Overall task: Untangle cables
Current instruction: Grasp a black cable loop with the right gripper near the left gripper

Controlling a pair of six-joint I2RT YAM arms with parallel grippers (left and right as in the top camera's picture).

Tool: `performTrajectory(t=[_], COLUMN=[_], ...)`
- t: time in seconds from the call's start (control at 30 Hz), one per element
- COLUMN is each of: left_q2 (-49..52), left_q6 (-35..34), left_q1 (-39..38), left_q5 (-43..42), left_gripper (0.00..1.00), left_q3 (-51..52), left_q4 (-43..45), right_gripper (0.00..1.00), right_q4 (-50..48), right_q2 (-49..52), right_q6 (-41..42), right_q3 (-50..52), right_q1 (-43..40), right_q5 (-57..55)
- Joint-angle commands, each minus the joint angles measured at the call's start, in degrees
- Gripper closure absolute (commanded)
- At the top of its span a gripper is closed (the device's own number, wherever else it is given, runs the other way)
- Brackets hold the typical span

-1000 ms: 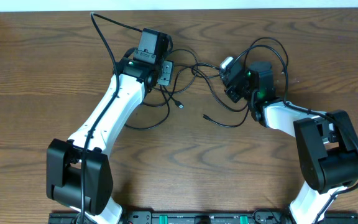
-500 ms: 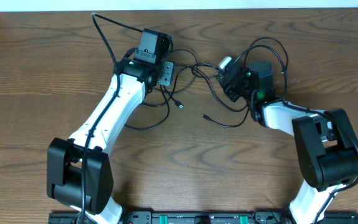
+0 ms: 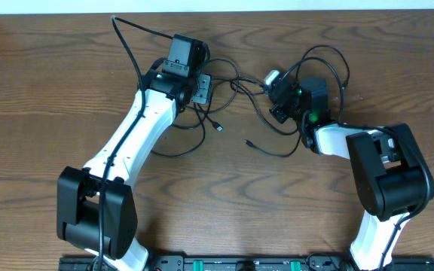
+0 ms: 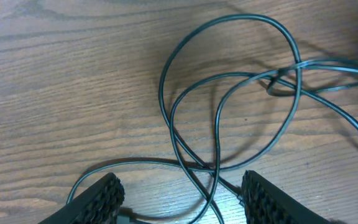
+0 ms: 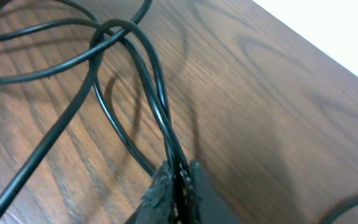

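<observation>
The cables [image 3: 236,89] are thin black cords tangled in loops on the wooden table between my two arms, with loose plug ends [image 3: 218,129] trailing toward the front. A short white piece [image 3: 273,76] is part of my right gripper [image 3: 278,96]. In the right wrist view the right gripper [image 5: 179,180] is shut on a doubled black cable strand [image 5: 151,87] that rises out of its fingertips. My left gripper [image 3: 200,90] stands open over the left part of the tangle. In the left wrist view crossing cable strands [image 4: 213,165] lie between its fingers [image 4: 98,199] without touching them.
A big black cable loop [image 3: 330,64] curls behind the right wrist. Thicker black arm wiring [image 3: 130,45] runs along the left arm to the back edge. The pale wall edge [image 5: 328,31] borders the table's far side.
My right gripper has closed on the black cable strand after standing partly open, and its wrist shifted slightly. The left arm and its open gripper have not moved.
</observation>
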State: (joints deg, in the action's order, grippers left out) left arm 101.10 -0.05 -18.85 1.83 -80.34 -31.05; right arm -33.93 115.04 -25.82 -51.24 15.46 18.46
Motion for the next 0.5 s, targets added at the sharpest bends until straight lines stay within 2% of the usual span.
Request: performTrajectory(t=[0.0, 0.27, 0.47], left_q2=[0.81, 0.81, 0.81], left_q6=[-0.28, -0.31, -1.95], left_q1=[0.17, 0.13, 0.13], left_q5=[0.09, 0.09, 0.04], left_gripper=[0.38, 0.38, 0.39], left_q3=[-0.50, -0.50, -0.50], left_q4=[0.04, 0.02, 0.04], right_gripper=[0.99, 0.99, 0.99], right_q4=[0.02, 0.83, 7.72], right_q2=[0.00, -4.81, -14.05], right_q6=[1.99, 5.68, 5.64], right_q3=[-0.02, -0.02, -0.02], right_q1=[0.39, 0.39, 0.39], right_q5=[1.20, 4.68, 4.63])
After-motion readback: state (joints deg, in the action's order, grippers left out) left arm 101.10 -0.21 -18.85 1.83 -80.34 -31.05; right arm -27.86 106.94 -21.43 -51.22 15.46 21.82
